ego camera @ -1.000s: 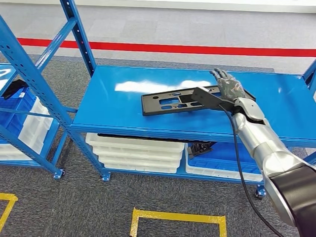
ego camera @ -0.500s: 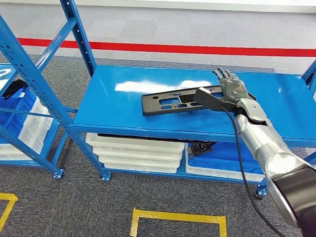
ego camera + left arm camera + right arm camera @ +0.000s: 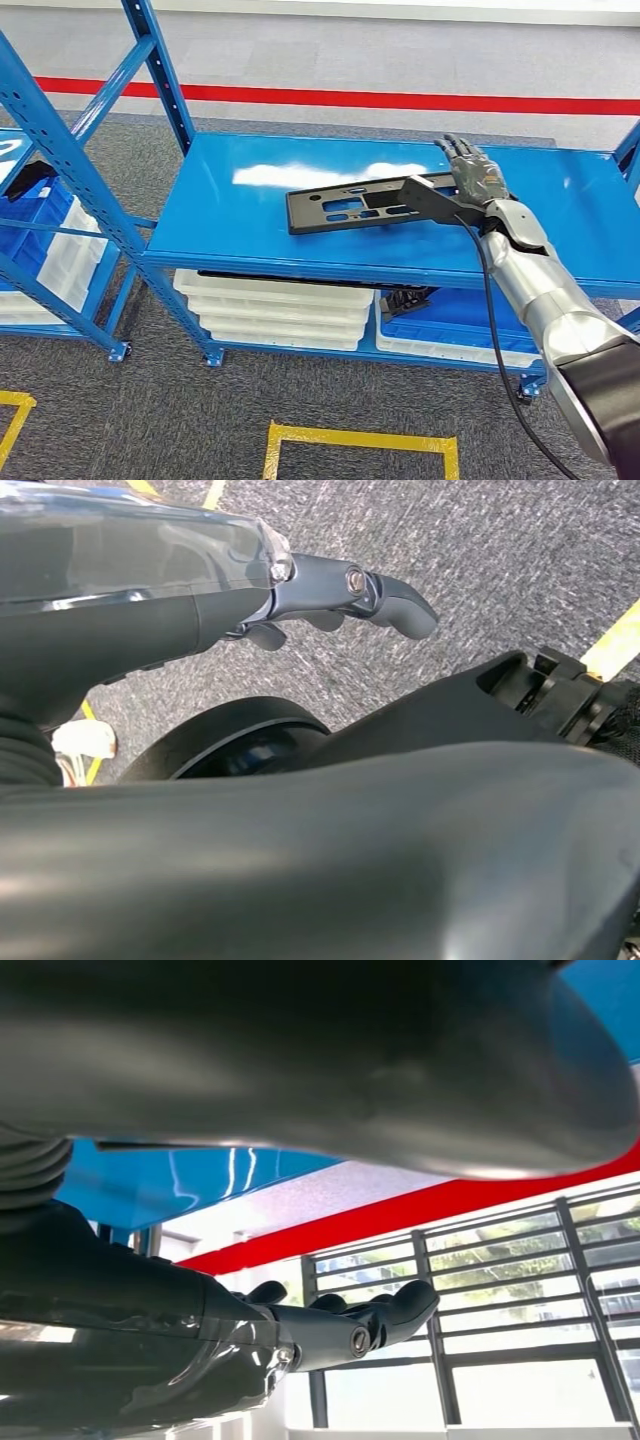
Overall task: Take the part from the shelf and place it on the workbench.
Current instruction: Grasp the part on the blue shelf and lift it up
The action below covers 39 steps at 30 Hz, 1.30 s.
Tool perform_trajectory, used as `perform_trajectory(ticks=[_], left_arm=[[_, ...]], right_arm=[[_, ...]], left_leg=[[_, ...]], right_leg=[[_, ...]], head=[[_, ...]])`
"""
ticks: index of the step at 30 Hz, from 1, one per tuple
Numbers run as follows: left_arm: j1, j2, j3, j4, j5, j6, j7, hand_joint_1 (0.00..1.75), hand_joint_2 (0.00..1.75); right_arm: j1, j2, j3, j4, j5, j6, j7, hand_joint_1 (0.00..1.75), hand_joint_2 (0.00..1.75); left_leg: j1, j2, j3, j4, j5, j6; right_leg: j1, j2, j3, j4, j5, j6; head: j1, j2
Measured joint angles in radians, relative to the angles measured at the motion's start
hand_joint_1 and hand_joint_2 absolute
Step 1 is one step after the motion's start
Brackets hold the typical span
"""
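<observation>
Part [image 3: 362, 205] under right hand [image 3: 474, 172].

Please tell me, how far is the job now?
Done: nothing is moved; the black part lies flat on the blue shelf. In hand: the right hand is over the part's right end, fingers extended, no grip visible. Left: grasp, lift, place on the workbench.

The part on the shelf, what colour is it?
Black part, clearest in the head view, lying on the blue shelf.

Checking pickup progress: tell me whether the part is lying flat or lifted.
Flat: the part lies on the shelf; the right robot hand is at its end.
</observation>
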Motion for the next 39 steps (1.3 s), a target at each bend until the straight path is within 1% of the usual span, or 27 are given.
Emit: perform_trajectory(ticks=[4, 11, 16, 25, 29, 39], left_arm=[[0.0, -0.001, -0.001, 0.0, 0.0, -0.001, 0.0, 0.0, 1.75], [0.0, -0.001, -0.002, 0.0, 0.0, -0.008, -0.002, 0.0, 1.75], [0.0, -0.002, -0.005, 0.0, -0.001, -0.008, -0.013, 0.0, 1.75], [0.0, -0.002, -0.016, 0.0, -0.001, -0.007, -0.028, 0.0, 1.75], [0.0, -0.003, -0.018, 0.0, -0.001, -0.01, -0.028, 0.0, 1.75], [0.0, -0.005, -0.021, 0.0, -0.001, -0.021, -0.028, 0.0, 1.75]], right_arm=[[0.004, -0.004, 0.0, -0.003, 0.003, -0.007, 0.001, 0.0, 0.0], [0.017, -0.011, 0.002, -0.017, 0.014, -0.057, 0.006, 0.0, 0.0], [0.026, -0.02, 0.003, -0.039, -0.001, -0.078, -0.01, 0.0, 0.0], [0.03, -0.042, 0.008, -0.092, 0.002, -0.055, -0.016, 0.0, 0.0], [0.041, -0.05, 0.008, -0.112, -0.018, -0.051, -0.026, 0.0, 0.0], [0.057, -0.063, 0.008, -0.137, -0.03, -0.037, -0.031, 0.0, 0.0]], left_leg=[[0.0, 0.0, 0.0, 0.0, 0.0, 0.0], [0.0, 0.0, 0.0, 0.0, 0.0, 0.0], [0.0, 0.0, 0.0, 0.0, 0.0, 0.0], [0.0, 0.0, 0.0, 0.0, 0.0, 0.0], [0.0, 0.0, 0.0, 0.0, 0.0, 0.0], [0.0, 0.0, 0.0, 0.0, 0.0, 0.0]], right_leg=[[0.0, 0.0, 0.0, 0.0, 0.0, 0.0], [0.0, 0.0, 0.0, 0.0, 0.0, 0.0], [0.0, 0.0, 0.0, 0.0, 0.0, 0.0], [0.0, 0.0, 0.0, 0.0, 0.0, 0.0], [0.0, 0.0, 0.0, 0.0, 0.0, 0.0], [0.0, 0.0, 0.0, 0.0, 0.0, 0.0]], head=[[0.0, 0.0], [0.0, 0.0], [0.0, 0.0], [0.0, 0.0], [0.0, 0.0], [0.0, 0.0]])
